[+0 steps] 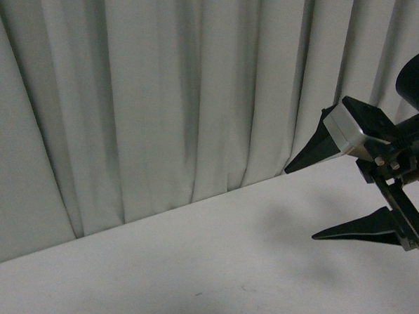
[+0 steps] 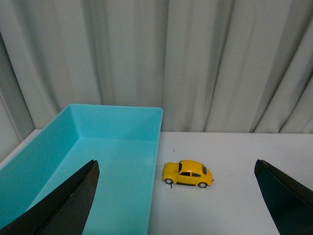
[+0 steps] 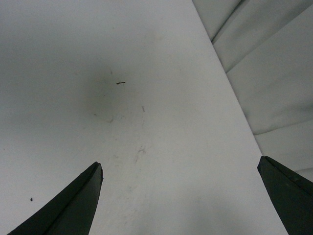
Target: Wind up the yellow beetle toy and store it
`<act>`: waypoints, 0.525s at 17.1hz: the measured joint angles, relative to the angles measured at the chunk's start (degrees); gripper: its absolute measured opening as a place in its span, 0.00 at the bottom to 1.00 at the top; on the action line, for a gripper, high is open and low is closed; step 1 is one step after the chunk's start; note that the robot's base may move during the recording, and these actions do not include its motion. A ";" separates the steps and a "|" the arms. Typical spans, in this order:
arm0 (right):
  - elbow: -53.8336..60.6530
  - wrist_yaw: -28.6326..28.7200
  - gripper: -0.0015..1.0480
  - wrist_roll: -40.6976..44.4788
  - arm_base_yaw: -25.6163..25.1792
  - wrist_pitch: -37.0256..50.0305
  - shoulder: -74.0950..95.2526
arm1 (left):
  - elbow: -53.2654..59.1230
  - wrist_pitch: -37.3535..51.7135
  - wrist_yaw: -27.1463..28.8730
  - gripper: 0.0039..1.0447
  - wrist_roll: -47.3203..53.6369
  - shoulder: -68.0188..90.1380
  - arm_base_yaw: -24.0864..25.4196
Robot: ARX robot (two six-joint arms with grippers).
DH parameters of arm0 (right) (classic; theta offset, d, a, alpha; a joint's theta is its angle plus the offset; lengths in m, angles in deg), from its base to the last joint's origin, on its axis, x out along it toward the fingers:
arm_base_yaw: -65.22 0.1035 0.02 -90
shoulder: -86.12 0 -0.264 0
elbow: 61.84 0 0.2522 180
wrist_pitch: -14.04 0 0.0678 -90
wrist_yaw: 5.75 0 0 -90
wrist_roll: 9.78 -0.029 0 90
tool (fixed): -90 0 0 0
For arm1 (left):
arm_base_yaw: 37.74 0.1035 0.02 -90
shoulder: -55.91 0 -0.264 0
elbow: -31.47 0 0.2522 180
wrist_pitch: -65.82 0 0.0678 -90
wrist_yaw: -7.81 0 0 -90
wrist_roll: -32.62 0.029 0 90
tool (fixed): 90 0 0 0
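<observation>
The yellow beetle toy (image 2: 188,174) stands on its wheels on the white table, side-on, right beside the outer wall of a turquoise bin (image 2: 122,127). My left gripper (image 2: 176,169) is open, its black fingers spread wide, with the toy well ahead of them and untouched. In the front view my right gripper (image 1: 300,203) hangs at the right edge above the table, open and empty. The right wrist view shows only bare table between that gripper's (image 3: 178,166) fingers. The toy does not show in the front view.
A grey pleated curtain (image 1: 157,96) closes off the far edge of the white table (image 1: 201,270). The turquoise bin is open-topped and holds nothing that shows. Small dark specks (image 3: 120,82) mark the table under the right gripper.
</observation>
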 joint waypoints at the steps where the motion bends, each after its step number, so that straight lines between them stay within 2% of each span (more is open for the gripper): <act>1: -0.04 -0.24 0.94 0.02 0.00 0.00 -0.57 | 0.00 0.00 0.00 0.94 0.00 0.00 0.00; 2: 0.72 -1.09 0.93 -1.84 0.13 4.02 -0.94 | 0.00 0.00 0.00 0.94 0.00 0.00 0.00; 3: 8.13 -11.58 0.85 -9.35 1.90 26.36 -3.69 | 0.00 0.00 0.02 0.94 -0.02 0.00 0.00; 4: 18.53 -22.36 0.75 -25.70 4.70 45.20 -7.93 | 0.00 0.00 -0.02 0.94 0.00 0.00 0.00; 6: 31.08 -33.11 0.59 -49.81 9.20 64.72 -15.96 | 0.00 -0.02 0.04 0.94 0.00 0.00 0.00; 7: 34.25 -38.32 0.49 -63.30 11.26 71.89 -22.97 | 0.00 0.00 0.00 0.94 0.00 0.00 0.00; 8: 34.45 -41.46 0.41 -73.88 12.90 70.60 -29.48 | 0.00 0.00 0.02 0.94 0.00 0.00 0.00; 9: 34.58 -44.63 0.31 -83.87 15.56 65.22 -37.94 | 0.00 0.00 0.00 0.94 0.00 0.00 0.00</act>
